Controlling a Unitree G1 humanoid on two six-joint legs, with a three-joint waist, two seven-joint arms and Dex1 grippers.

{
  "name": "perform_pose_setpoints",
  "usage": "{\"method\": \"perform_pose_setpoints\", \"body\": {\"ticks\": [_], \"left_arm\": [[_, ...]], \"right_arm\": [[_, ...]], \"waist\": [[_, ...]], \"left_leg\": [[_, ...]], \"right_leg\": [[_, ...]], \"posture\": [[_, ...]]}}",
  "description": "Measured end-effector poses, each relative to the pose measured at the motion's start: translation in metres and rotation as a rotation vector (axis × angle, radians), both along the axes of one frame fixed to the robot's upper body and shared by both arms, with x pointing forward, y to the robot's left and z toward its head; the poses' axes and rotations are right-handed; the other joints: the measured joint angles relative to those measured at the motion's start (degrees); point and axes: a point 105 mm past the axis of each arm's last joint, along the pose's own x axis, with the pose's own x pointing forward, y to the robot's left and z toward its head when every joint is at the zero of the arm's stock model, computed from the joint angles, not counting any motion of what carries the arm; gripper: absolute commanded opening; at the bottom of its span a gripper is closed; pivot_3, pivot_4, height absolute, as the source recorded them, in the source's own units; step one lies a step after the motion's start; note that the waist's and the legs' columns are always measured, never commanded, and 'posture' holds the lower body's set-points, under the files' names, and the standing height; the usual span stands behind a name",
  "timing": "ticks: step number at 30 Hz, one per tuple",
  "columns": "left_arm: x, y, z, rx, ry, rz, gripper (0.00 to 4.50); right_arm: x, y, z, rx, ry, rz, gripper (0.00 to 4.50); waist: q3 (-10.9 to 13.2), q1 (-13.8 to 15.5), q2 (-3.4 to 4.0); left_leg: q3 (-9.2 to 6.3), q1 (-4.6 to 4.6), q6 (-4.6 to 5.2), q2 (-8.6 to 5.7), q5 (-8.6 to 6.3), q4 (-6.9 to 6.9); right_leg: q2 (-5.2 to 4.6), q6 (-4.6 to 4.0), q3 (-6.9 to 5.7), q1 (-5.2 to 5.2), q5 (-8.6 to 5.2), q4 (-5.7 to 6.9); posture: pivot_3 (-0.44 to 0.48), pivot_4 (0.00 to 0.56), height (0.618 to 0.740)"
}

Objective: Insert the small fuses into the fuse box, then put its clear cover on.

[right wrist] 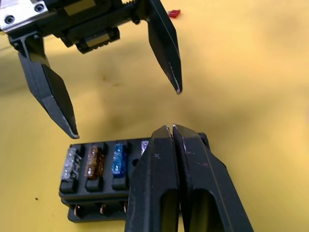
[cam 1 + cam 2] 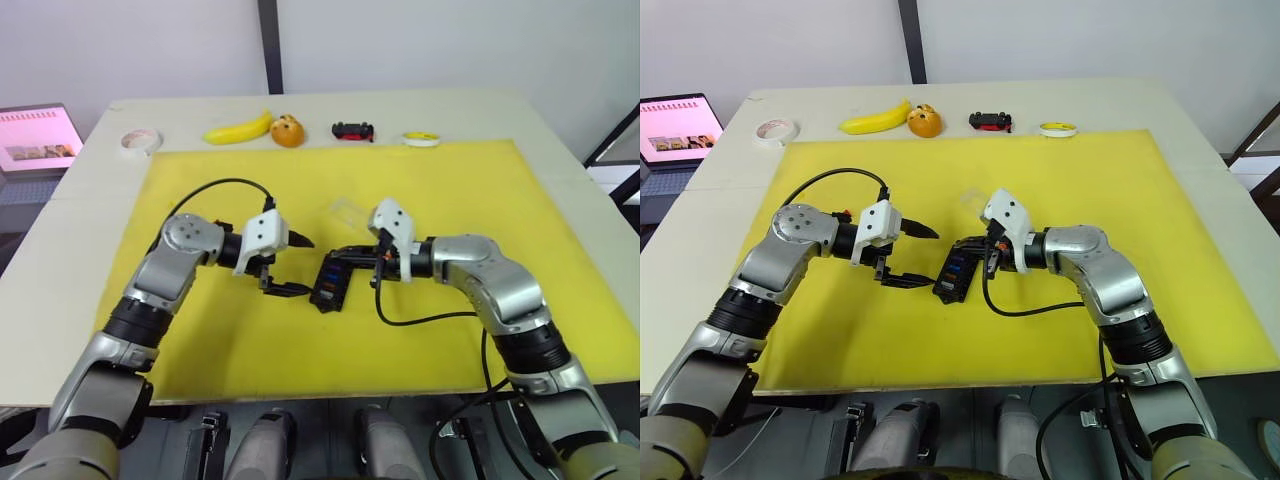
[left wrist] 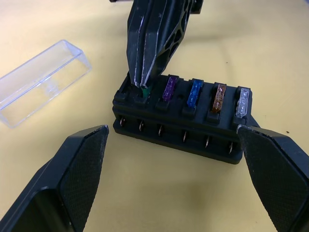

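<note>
The right fingers are pinched tight on a green fuse, pushing it into the slot next to the purple fuse in the fuse box. The left fingers are spread wide, one on each side of the box. The clear cover lies just beside it on the yellow surface.

From my right wrist view the right gripper hides the fuse box's near end, picture edge cutting its base. Green fuse mostly buried between fingertips. Clear cover clipped at the frame edge.
</note>
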Motion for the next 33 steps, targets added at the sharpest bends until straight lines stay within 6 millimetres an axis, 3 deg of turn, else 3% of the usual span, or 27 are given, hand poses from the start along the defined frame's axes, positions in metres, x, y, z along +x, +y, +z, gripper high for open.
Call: {"method": "perform_pose_setpoints", "body": {"ticks": [33], "left_arm": [[-0.0009, -0.0064, 0.0003, -0.003, -0.037, -0.025, 4.5]], "right_arm": [[0.0022, 0.0024, -0.0047, -0.134, 0.021, -0.021, 0.09]], "waist": [[-0.35, 0.22, -0.13]], "left_leg": [[-0.02, 0.13, 0.02, -0.01, -0.01, 0.01]], "right_leg": [[-0.01, 0.0, -0.01, 0.19, 0.0, -0.02]], "posture": [[0.0, 0.15, 0.74]]}}
